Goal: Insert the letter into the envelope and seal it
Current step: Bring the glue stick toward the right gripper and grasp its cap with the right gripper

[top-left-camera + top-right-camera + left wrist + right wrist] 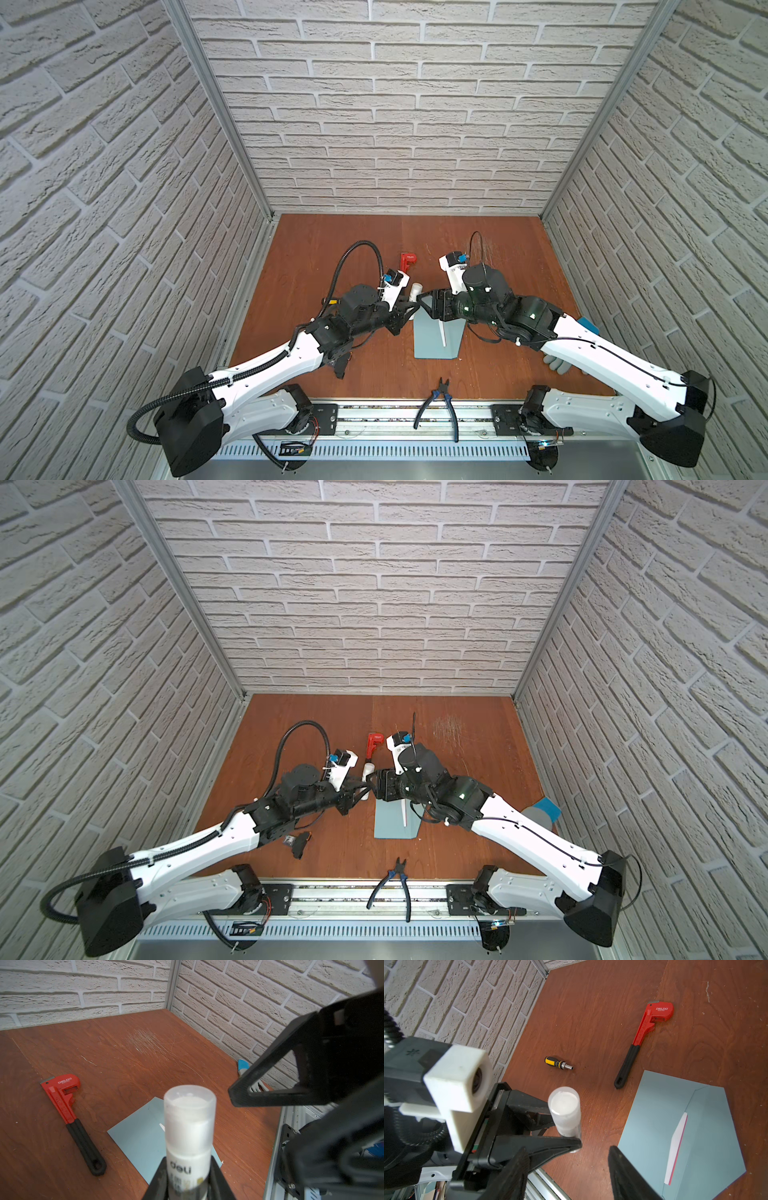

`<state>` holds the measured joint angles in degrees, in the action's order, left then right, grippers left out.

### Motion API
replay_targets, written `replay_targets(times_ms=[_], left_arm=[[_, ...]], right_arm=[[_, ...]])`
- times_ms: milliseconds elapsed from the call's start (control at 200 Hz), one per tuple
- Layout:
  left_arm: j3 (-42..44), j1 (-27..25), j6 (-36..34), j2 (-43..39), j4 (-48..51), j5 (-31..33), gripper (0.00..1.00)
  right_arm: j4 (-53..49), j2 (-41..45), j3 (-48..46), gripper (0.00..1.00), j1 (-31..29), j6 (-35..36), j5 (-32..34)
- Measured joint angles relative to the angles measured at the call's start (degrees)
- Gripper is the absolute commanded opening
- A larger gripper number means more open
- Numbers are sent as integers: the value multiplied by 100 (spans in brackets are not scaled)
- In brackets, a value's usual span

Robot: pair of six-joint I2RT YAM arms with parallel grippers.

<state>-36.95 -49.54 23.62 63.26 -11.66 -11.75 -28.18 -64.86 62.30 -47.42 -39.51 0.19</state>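
Two grippers meet over the middle of the wooden table (316,257), and we find the envelope (428,345) lying flat directly below them, its far end hidden under them in both top views. Its long axis runs from the far side of the table toward the near edge. The pointed flap (716,1136) looks to us to lie open and flat, aimed to the right in both top views, though its tip is hard to make out there. Of the letter (676,1151) we see only a narrow white sliver with a red edge along the pocket's mouth. The sliver's length runs the same way as the envelope, slightly slanted, and the rest is inside. The left gripper (188,1180) is clamped on a white glue stick (190,1122), whose capped end sticks up above the fingertips. The right gripper (568,1153) has its jaws well apart and faces that cap from just beside it; we cannot tell whether it touches. A red pipe wrench (62,1093) lies beyond the envelope, and blue-handled pliers (440,399) rest at the table's near edge.
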Motion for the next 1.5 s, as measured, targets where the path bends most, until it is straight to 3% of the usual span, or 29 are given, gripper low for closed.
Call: replay_targets(times_ms=[455,1150,1500], left_arm=[[0,-164,4,170,-310,-39,16],[0,-227,13,238,-387,-76,14],[0,-236,-31,238,-376,-13,7]], right_arm=[[-90,-249,192,59,-4,39,306],[-122,-525,358,25,-7,55,557],[-120,-525,358,19,-7,44,570]])
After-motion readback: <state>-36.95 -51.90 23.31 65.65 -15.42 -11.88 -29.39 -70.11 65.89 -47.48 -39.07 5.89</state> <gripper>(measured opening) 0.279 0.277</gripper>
